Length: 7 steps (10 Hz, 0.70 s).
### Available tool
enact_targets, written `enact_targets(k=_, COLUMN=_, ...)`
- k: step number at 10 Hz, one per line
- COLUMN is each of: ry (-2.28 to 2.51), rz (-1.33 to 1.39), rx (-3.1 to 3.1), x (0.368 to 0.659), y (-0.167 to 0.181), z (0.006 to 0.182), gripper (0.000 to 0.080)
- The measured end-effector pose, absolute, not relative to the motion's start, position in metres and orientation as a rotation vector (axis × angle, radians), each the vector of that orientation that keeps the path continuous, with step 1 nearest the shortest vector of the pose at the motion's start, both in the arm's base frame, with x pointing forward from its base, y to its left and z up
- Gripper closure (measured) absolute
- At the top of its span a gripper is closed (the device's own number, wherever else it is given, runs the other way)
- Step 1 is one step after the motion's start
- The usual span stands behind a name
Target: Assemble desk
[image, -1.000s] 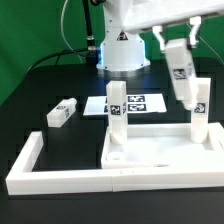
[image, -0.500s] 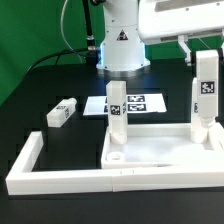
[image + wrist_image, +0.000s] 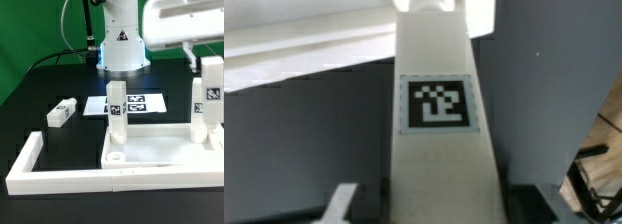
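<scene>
I have the hand (image 3: pixel 205 56) closed on a desk leg, the held leg (image 3: pixel 212 92). It hangs upright straight below the hand, and its black-and-white tag (image 3: pixel 212 91) faces the exterior camera. In the wrist view the same leg runs out from the hand down the middle of the picture with its tag square on. The grip is narrow, taking the leg across its width.

The desk top (image 3: pixel 165 150) lies flat on the black counter (image 3: pixel 50 90), below the hand and stretching away from it toward the exterior view's left. The held leg's lower end is above the tray's front right corner, directly under the hand. It does not touch the tray.

Just beside the held leg, and partly hidden by it, a slimmer white upright (image 3: pixel 197 120) rises from the tray's rear right corner. It looks like another leg, though too little shows for me to be sure.

A corner leg (image 3: pixel 117 110) stands upright at the tray's other rear corner, well apart from the hand. Farther out that way a loose leg (image 3: pixel 62 112) lies on its side on the counter. The marker board (image 3: pixel 142 103) lies flat behind the tray, between the hand and the corner leg. The white border frame (image 3: pixel 60 172) runs along the tray's front edge — low and well clear of the hand.
</scene>
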State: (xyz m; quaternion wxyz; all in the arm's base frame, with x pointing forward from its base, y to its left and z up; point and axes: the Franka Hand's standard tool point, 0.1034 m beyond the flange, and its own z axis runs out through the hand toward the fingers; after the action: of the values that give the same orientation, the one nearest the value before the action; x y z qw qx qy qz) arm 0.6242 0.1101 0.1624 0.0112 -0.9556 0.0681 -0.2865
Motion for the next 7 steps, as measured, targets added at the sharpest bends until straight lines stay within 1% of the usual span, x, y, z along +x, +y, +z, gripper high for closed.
enact_targets(k=3, ry=0.196, rz=-0.885, rx=-3.005, x=0.624, y=0.104, z=0.152, gripper=0.0511)
enact_targets(k=4, ry=0.196, rz=-0.885, rx=-3.009, x=0.624, y=0.100, z=0.152, gripper=0.0511)
enact_targets(k=7, ry=0.206, rz=-0.869, rx=-3.014, x=0.623, y=0.103, z=0.143, gripper=0.0511)
